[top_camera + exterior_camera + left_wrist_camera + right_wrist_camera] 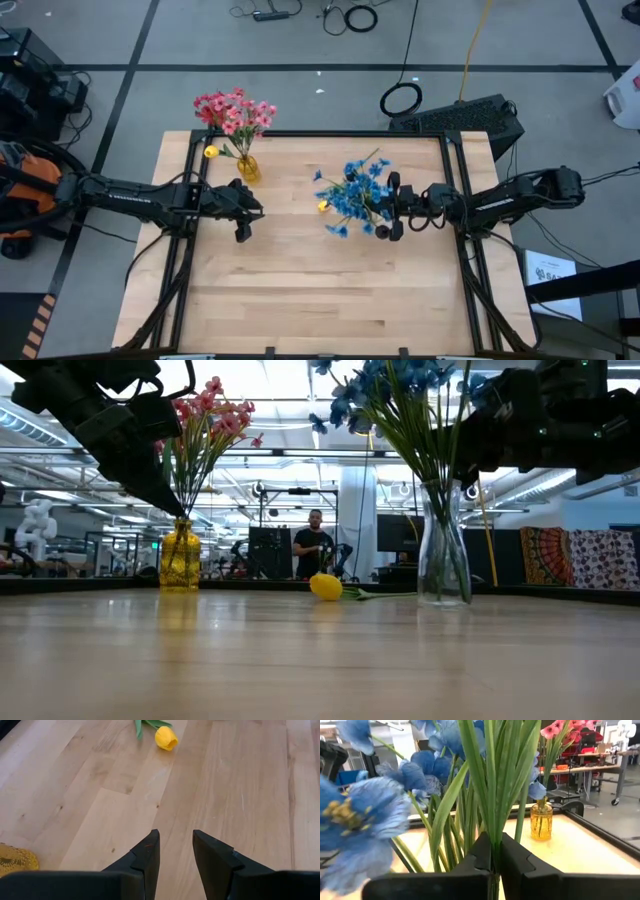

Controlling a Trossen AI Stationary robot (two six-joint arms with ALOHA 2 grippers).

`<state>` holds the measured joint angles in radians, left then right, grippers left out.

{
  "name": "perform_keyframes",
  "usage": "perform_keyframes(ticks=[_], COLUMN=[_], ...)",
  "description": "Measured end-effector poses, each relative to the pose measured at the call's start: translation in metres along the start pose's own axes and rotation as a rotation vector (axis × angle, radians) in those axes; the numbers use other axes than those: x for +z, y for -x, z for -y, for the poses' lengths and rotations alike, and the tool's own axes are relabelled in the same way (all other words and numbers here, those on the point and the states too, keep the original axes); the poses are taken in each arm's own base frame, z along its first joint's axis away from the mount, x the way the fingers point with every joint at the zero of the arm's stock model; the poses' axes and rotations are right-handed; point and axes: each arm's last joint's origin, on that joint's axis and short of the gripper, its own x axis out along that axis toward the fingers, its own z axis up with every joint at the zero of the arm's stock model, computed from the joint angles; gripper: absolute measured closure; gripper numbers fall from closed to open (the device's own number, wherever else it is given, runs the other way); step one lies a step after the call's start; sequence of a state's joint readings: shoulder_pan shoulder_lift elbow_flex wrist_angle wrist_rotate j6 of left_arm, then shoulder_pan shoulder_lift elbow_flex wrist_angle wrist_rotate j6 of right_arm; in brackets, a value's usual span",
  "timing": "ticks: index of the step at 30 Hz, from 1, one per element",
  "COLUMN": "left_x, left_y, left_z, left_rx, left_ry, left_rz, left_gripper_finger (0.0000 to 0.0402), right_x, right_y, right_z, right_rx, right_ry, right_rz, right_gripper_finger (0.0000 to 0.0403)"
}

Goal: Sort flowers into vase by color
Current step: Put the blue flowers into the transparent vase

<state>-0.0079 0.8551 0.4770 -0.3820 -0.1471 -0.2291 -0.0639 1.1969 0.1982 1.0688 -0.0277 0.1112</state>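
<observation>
So the right gripper (495,851) reaches in from the right, jaws clamped on green stems of the blue flowers (358,190) in a clear vase (443,555) mid-tabletop (300,290). The left gripper (175,851) hovers beside the amber vase (248,168) of pink flowers (233,110), jaws apart, empty. Only the low view shows a person (315,540) far behind; a yellow bud (165,738) lies just left of the clear vase.

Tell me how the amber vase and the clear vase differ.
The amber vase is short, squat and yellow-tinted; the clear vase is taller, slimmer and colourless. The amber vase holds pink and red flowers; the clear vase holds blue flowers. The right gripper is shut on stems in the clear vase, while nothing touches the amber one. Both stand upright on the table.
</observation>
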Motion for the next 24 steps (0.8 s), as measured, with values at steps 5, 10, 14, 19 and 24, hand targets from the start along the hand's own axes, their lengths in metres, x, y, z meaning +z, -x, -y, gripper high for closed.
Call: perform_keyframes(ticks=[5, 10, 14, 19, 24], left_x=[0.000, 0.000, 0.000, 0.000, 0.000], left_y=[0.000, 0.000, 0.000, 0.000, 0.000], left_z=[0.000, 0.000, 0.000, 0.000, 0.000], left_rx=[0.000, 0.000, 0.000, 0.000, 0.000], left_ry=[0.000, 0.000, 0.000, 0.000, 0.000], left_rz=[0.000, 0.000, 0.000, 0.000, -0.001], left_gripper_finger=[0.0279, 0.0279, 0.0279, 0.0279, 0.0279], right_x=[0.000, 0.002, 0.010, 0.014, 0.012], right_y=[0.000, 0.001, 0.004, 0.011, 0.021], right_z=[0.000, 0.000, -0.001, -0.001, -0.001], right_rx=[-0.005, -0.005, -0.001, -0.031, -0.044], right_ry=[-0.039, -0.018, 0.021, 0.009, -0.060], right_rz=[0.002, 0.014, 0.050, 0.010, -0.091], right_gripper_finger=[0.0360, 0.0318, 0.0302, 0.0298, 0.0298])
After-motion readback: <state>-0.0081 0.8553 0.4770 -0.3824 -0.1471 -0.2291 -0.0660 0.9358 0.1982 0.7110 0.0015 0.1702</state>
